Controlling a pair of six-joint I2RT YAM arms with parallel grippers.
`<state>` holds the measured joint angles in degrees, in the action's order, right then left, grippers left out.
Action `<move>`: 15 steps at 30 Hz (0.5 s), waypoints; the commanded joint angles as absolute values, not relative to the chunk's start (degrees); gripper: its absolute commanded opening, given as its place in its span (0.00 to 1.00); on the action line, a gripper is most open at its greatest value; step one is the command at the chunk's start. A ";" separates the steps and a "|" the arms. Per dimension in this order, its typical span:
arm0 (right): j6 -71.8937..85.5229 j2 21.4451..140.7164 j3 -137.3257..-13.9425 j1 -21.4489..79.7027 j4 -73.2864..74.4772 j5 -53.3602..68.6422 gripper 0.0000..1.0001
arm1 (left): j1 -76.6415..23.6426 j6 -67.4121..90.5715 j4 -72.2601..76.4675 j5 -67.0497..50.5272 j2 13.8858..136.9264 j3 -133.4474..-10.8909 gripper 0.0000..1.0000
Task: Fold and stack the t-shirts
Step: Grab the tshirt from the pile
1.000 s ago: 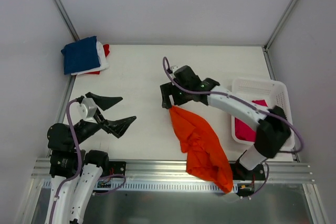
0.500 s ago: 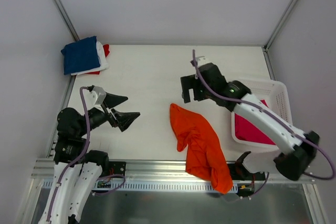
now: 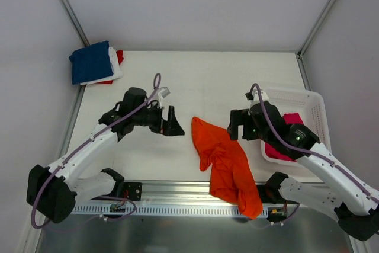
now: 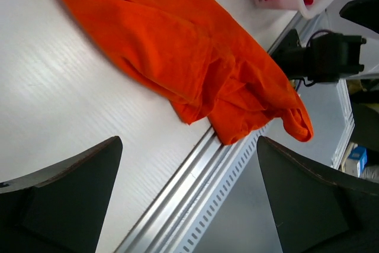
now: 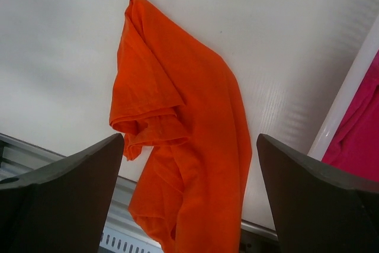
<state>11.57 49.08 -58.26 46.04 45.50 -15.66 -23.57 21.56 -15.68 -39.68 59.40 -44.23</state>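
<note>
We are looking at a bright orange soft cloth t-shirt (image 3: 225, 158) that is lying crumpled on the flat white surface (image 3: 154, 81). It is lying between the two grippers. The left gripper (image 3: 170, 122) is hovering just left of the shirt's top corner and is not touching it. The right gripper (image 3: 235, 125) is hovering just right of that same end, also apart from it. Both grippers are standing wide apart and are holding nothing.

The orange t-shirt is bunched into wavy folds and is making a long, narrow shape. Its near end is drooping over the ridged metal rail (image 3: 177, 191) at the edge of the surface.

A white plastic basket with a lattice wall (image 3: 296, 93) is sitting on the right side. A magenta-pink t-shirt (image 3: 276, 147) is lying inside it, and the right arm is covering part of it.

In the far left corner a navy blue folded t-shirt (image 3: 90, 62) is resting on top of a small pile. Under it a white t-shirt (image 3: 116, 73) and a red t-shirt (image 3: 120, 56) are only peeking out at the edges.

We cannot make out the sleeves or the neck hole of the orange t-shirt, because the folds are hiding them.
</note>
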 commanded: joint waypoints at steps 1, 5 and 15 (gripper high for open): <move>14.32 47.47 -56.87 46.84 45.44 -16.26 0.99 | -34.85 26.10 -16.09 -25.45 64.65 -51.05 0.99; 15.03 44.92 -56.17 47.20 46.23 -16.70 0.99 | -42.35 29.44 -12.40 -17.94 72.59 -54.14 0.99; 16.78 37.18 -54.32 47.29 50.62 -18.19 1.00 | -57.30 35.24 -6.25 -2.82 91.04 -60.64 0.99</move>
<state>14.98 38.83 -54.61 46.94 48.21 -16.95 -55.68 32.88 -9.39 -9.17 87.85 -58.24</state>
